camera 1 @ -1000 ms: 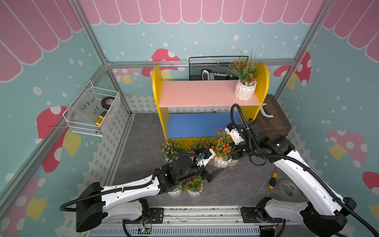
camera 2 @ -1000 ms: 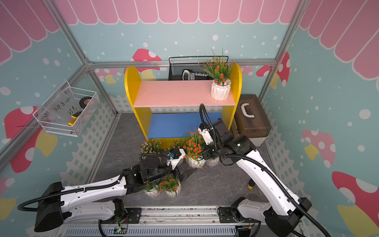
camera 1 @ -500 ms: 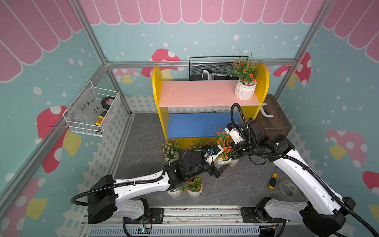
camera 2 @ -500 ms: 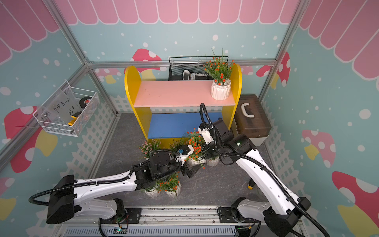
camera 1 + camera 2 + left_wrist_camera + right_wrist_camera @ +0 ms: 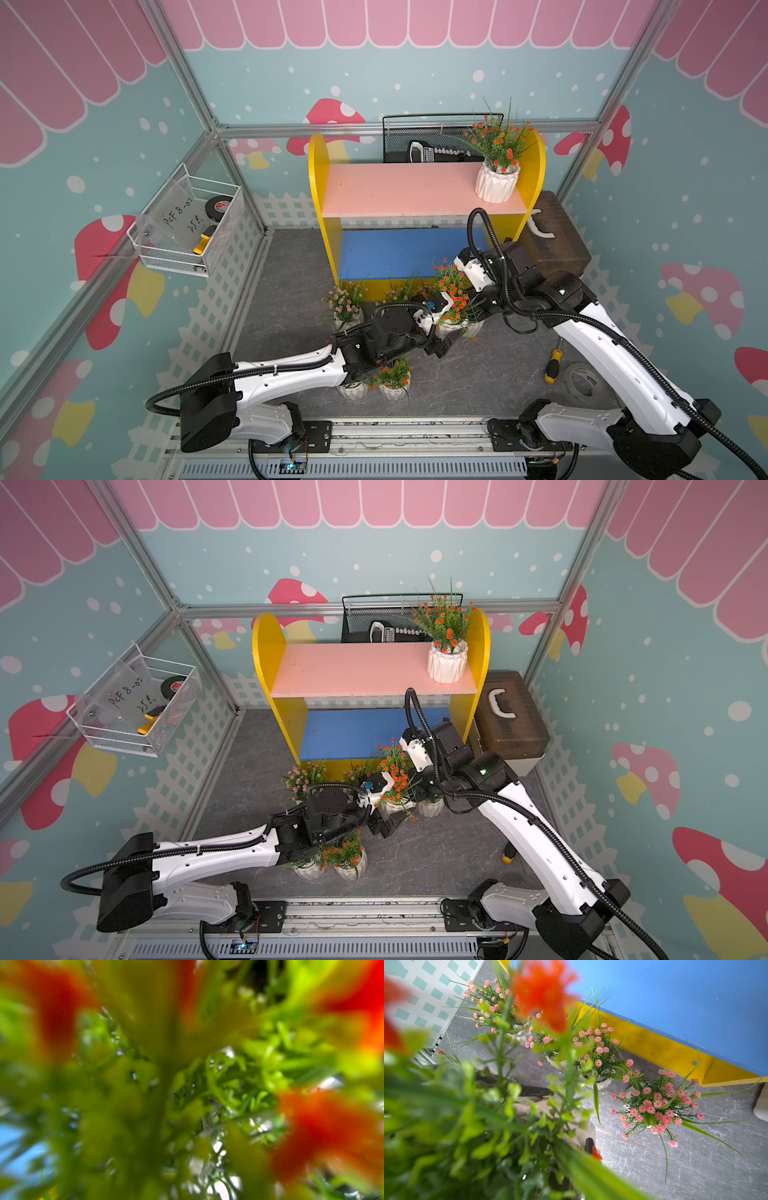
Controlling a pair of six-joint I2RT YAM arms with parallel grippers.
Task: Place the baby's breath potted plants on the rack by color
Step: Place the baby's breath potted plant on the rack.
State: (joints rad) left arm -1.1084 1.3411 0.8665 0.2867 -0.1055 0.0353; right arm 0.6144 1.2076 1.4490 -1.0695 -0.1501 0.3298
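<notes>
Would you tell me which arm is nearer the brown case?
Right. The right arm bends just in front of the brown case; the left arm lies well off, across the floor.

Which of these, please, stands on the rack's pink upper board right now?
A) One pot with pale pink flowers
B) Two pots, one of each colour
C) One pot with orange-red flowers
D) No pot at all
C: in both top views a single white ribbed pot with orange-red flowers stands at one end of the pink upper board, and no other pot is on it.
</notes>
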